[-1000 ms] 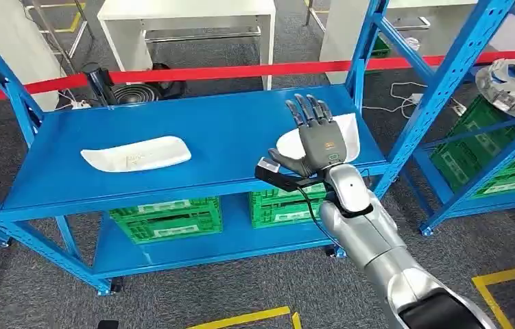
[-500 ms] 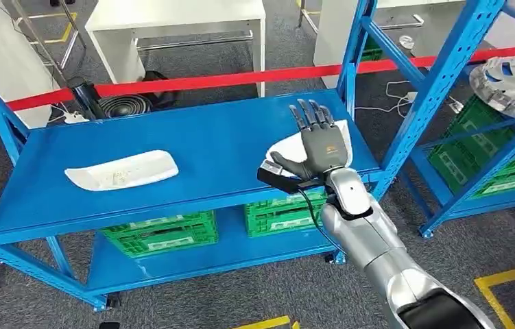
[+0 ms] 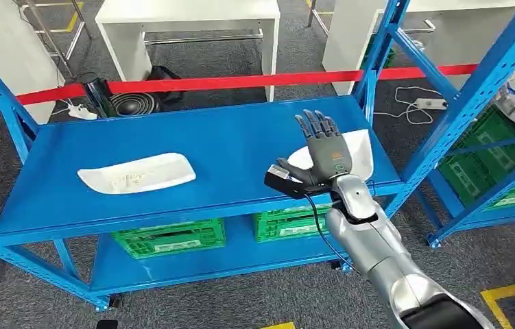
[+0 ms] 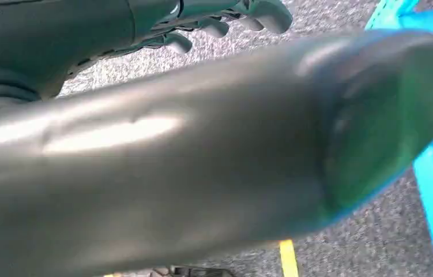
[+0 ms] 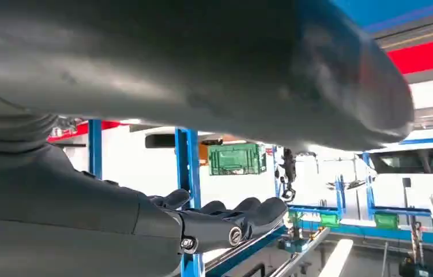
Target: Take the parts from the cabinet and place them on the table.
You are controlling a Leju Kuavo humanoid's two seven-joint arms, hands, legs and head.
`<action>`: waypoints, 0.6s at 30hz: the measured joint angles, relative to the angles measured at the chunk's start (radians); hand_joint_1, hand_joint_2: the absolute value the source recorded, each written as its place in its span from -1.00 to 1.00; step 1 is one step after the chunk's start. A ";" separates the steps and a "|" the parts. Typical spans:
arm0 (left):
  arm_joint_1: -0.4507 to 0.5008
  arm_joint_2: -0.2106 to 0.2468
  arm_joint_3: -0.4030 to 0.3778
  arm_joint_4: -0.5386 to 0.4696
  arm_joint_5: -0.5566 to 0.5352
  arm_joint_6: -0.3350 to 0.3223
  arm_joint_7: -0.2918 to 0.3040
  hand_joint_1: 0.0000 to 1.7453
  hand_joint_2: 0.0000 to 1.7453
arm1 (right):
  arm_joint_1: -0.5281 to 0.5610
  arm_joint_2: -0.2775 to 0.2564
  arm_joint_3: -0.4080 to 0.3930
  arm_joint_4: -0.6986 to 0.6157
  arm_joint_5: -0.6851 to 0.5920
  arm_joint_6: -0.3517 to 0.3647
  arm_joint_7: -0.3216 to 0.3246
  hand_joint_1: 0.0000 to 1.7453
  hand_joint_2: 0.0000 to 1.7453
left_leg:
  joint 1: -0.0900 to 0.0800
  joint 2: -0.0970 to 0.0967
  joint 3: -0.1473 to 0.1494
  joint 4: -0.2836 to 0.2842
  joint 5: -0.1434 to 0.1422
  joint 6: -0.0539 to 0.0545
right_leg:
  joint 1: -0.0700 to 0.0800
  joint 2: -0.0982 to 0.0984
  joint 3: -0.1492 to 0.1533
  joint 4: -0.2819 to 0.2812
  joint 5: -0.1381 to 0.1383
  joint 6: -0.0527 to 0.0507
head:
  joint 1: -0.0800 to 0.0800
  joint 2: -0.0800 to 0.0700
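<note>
Blue shelf [image 3: 172,140] carries two white parts: one [image 3: 138,173] lies at its left, another [image 3: 358,147] at its right edge beneath the right hand [image 3: 323,154], fingers [image 3: 315,123] spread, holding nothing. Left hand's [image 4: 145,167] fingers: cannot tell.

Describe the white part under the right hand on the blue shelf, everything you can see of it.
The white part lies flat near the right end of the blue shelf, close to the front edge. It looks like thin, smooth plastic with a rounded outline. The right hand, fingers spread and straight, covers its middle, so its full shape is hidden. Whether the palm touches it cannot be told.
</note>
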 joint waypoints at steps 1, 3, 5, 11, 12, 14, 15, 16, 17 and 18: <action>-0.003 -0.001 0.000 0.000 0.000 0.001 0.001 -1.00 -1.00 | -0.002 0.000 0.000 0.003 -0.003 0.009 -0.002 -1.00 -1.00 | -0.007 -0.001 -0.001 0.003 -0.005 -0.008 | 0.005 -0.003 0.009 -0.008 -0.010 0.000 | -0.002 0.000; -0.003 0.001 0.000 0.000 0.001 0.007 0.001 -1.00 -1.00 | -0.002 0.000 -0.004 0.016 -0.025 0.038 -0.019 -1.00 -1.00 | -0.008 0.001 0.001 0.003 -0.010 -0.003 | 0.002 -0.001 0.012 -0.012 -0.005 0.011 | -0.002 0.000; -0.001 -0.001 0.000 0.000 0.000 0.016 0.002 -1.00 -1.00 | -0.002 -0.002 -0.014 0.037 -0.048 0.058 -0.031 -1.00 -1.00 | -0.006 0.002 0.004 -0.003 -0.007 -0.007 | 0.005 0.002 0.012 -0.012 -0.008 0.005 | -0.002 0.000; -0.003 -0.002 0.000 0.001 -0.005 0.027 0.015 -1.00 -1.00 | 0.008 -0.002 -0.037 0.113 -0.090 0.092 -0.065 -1.00 1.00 | -0.006 0.003 0.015 -0.017 -0.007 -0.016 | 0.004 0.003 0.015 -0.012 -0.013 -0.004 | -0.002 0.000; -0.003 -0.002 0.000 0.001 -0.005 0.027 0.015 -1.00 -1.00 | 0.010 -0.002 -0.040 0.125 -0.095 0.096 -0.068 -1.00 1.00 | -0.006 0.003 0.015 -0.018 -0.007 -0.017 | 0.004 0.003 0.015 -0.012 -0.013 -0.004 | -0.002 0.000; -0.003 -0.003 0.000 0.001 -0.005 0.027 0.014 -1.00 -1.00 | 0.014 -0.002 -0.045 0.148 -0.097 0.105 -0.063 -1.00 1.00 | -0.006 0.003 0.016 -0.019 -0.007 -0.020 | 0.004 0.002 0.015 -0.012 -0.015 -0.006 | -0.002 0.000; -0.003 -0.004 0.000 0.001 -0.005 0.027 0.013 -1.00 -1.00 | 0.016 -0.002 -0.047 0.159 -0.097 0.107 -0.056 -1.00 1.00 | -0.006 0.003 0.016 -0.019 -0.007 -0.020 | 0.004 0.002 0.015 -0.012 -0.015 -0.007 | -0.002 0.000; -0.003 -0.004 0.000 0.001 -0.005 0.027 0.013 -1.00 -1.00 | 0.020 -0.002 -0.047 0.169 -0.097 0.109 -0.050 -1.00 1.00 | -0.006 0.003 0.017 -0.019 -0.007 -0.020 | 0.005 0.002 0.016 -0.012 -0.015 -0.007 | -0.002 0.000; -0.003 -0.005 0.000 0.001 -0.005 0.027 0.013 -1.00 -1.00 | 0.023 -0.002 -0.048 0.178 -0.097 0.110 -0.049 -1.00 1.00 | -0.006 0.003 0.017 -0.019 -0.007 -0.021 | 0.004 0.002 0.016 -0.012 -0.015 -0.007 | -0.002 0.000; -0.003 -0.006 0.000 0.001 -0.005 0.027 0.013 -1.00 -1.00 | 0.027 -0.002 -0.048 0.185 -0.097 0.110 -0.048 -1.00 1.00 | -0.006 0.003 0.016 -0.019 -0.007 -0.021 | 0.004 0.002 0.016 -0.012 -0.015 -0.007 | -0.002 0.000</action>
